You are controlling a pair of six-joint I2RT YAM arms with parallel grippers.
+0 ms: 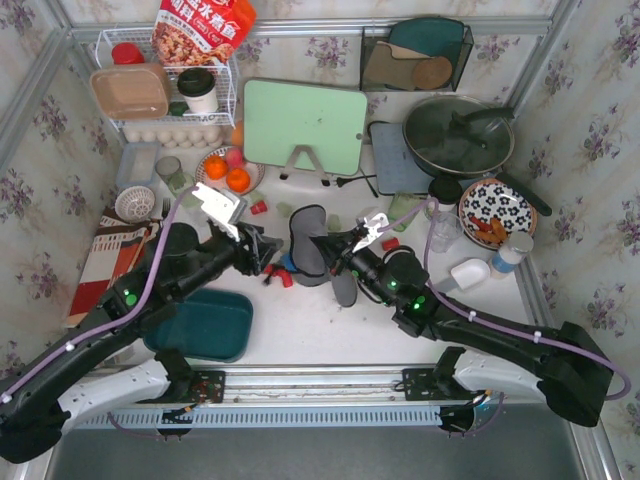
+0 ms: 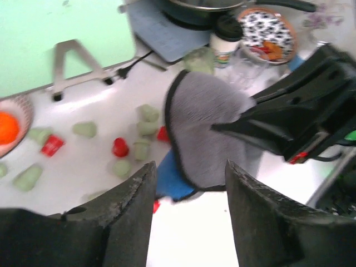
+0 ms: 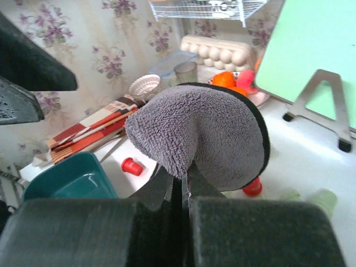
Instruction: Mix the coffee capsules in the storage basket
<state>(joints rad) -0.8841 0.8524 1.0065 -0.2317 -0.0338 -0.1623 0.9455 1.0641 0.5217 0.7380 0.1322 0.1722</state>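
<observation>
The coffee capsules lie loose on the white table, not in the basket: red ones (image 2: 120,147) (image 3: 132,166) and pale green ones (image 2: 85,129) (image 1: 285,210). The teal storage basket (image 1: 205,322) sits at the near left, partly under my left arm; no capsule shows in its visible part (image 3: 67,178). My left gripper (image 2: 190,167) (image 1: 265,255) hangs open above the table with nothing between its fingers. Just to its right, my right gripper (image 3: 185,175) (image 1: 335,248) is shut on a fold of a grey fleece cloth (image 3: 206,128) (image 1: 310,245).
A blue item (image 2: 169,178) lies under the cloth's edge. A green cutting board on a stand (image 1: 303,125), a plate of oranges (image 1: 228,172), a lidded pan (image 1: 458,135), a patterned bowl (image 1: 497,210) and a white wire rack (image 1: 170,90) ring the work area.
</observation>
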